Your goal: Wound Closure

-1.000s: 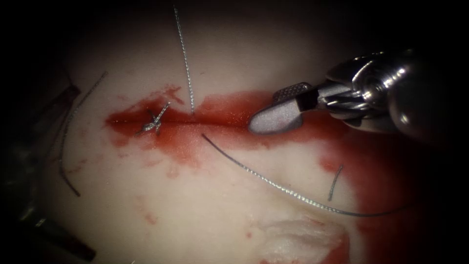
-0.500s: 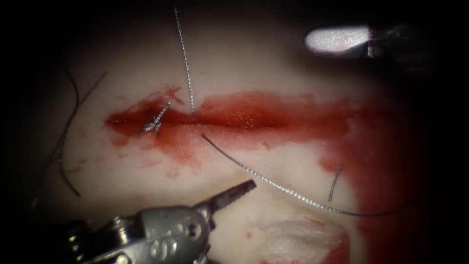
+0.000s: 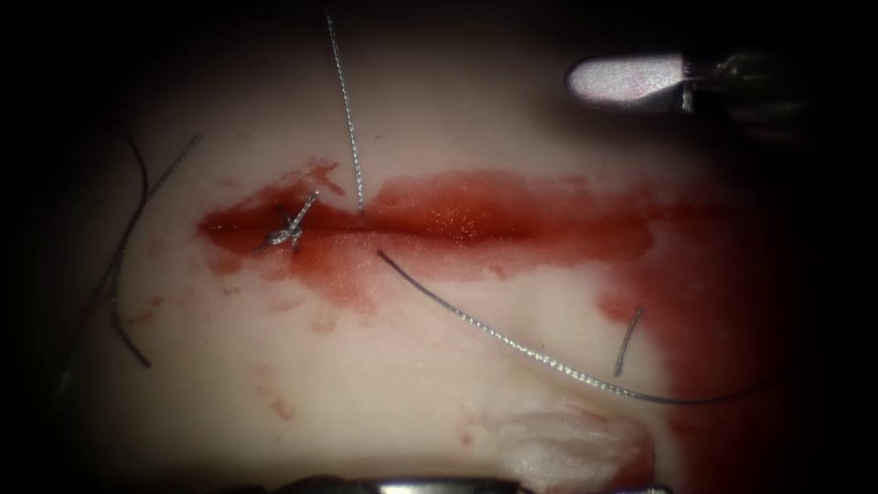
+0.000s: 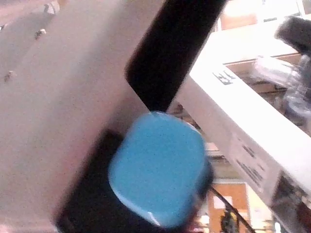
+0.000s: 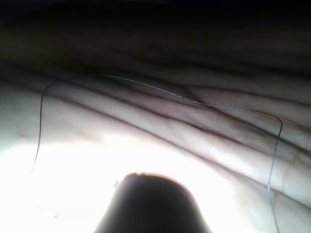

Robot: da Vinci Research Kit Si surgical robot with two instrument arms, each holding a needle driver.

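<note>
A surgical training bench, probably in a lab: tissue point(image 3: 384, 384) with a cut point(image 3: 430, 224), thread point(image 3: 512, 343), and shelving point(image 4: 252, 131) nearby.

Endoscope lit at centre, dark all round; wrist views soft and part blown out.

Endoscope: light falls on the middle of the tissue point(image 3: 402, 384), fading to black at every edge and corner. Red fluid point(image 3: 476, 220) along the cut point(image 3: 412, 229) glistens with fine speckle. Right tool point(image 3: 631, 78) glares pale, its body lost in shadow. Thread point(image 3: 512, 343) crisp, braid visible; knot point(image 3: 288, 229) shiny. Left wrist view: bright, washed pink, everything blurred, blue block point(image 4: 158, 167) and dark shaft point(image 4: 170, 48) soft-edged. Right wrist view: tissue point(image 5: 194, 131) dim on one side, overexposed white on the other, dark blurred shape point(image 5: 148, 204) in silhouette, thin thread point(image 5: 160, 90) reasonably sharp.
</note>
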